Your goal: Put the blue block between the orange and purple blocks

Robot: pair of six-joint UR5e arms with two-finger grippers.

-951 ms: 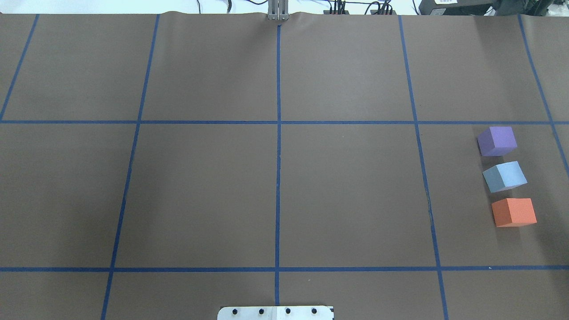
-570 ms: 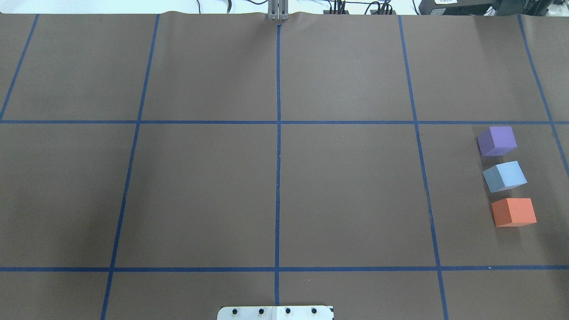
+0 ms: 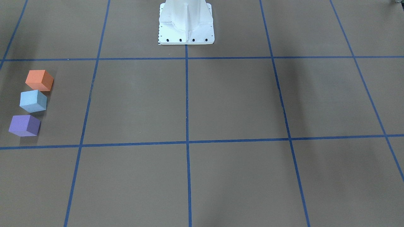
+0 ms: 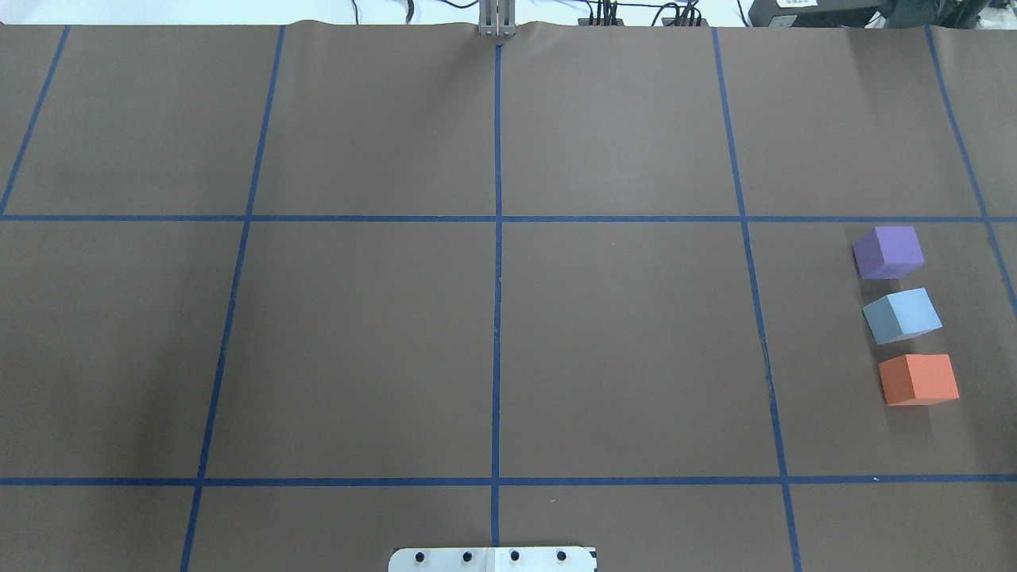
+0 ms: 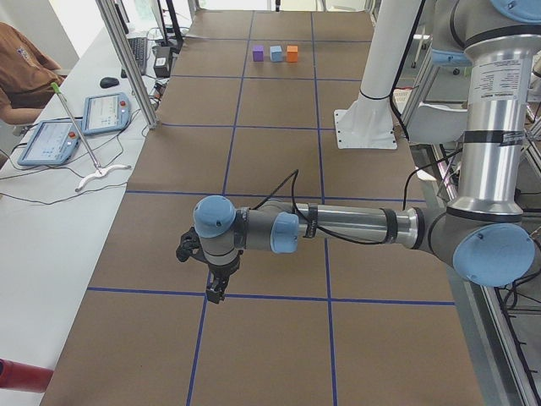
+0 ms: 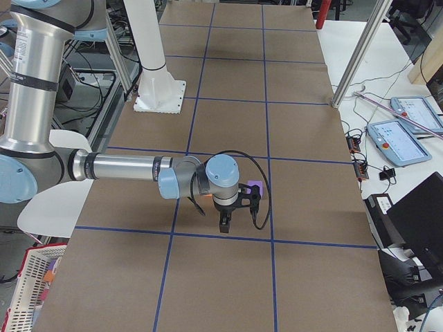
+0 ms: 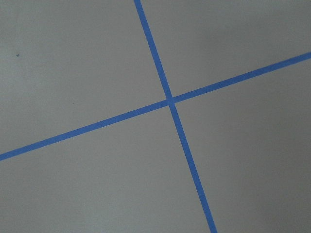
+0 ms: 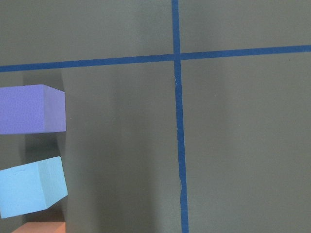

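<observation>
One blue block between orange, purple

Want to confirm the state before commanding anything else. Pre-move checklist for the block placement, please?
1. Blue block sits between purple block and orange block: ok, the three stand in one row.
2. Blocks apart, none touching: ok, a thin gap shows on each side of the blue one.
3. Blue block square with its neighbours: not ok, it is turned slightly.
4. Blue block free of any grip: ok, nothing is on it.
5. Left gripper open or shut: cannot tell, it shows in a side view only.
6. Right gripper open or shut: open.
</observation>
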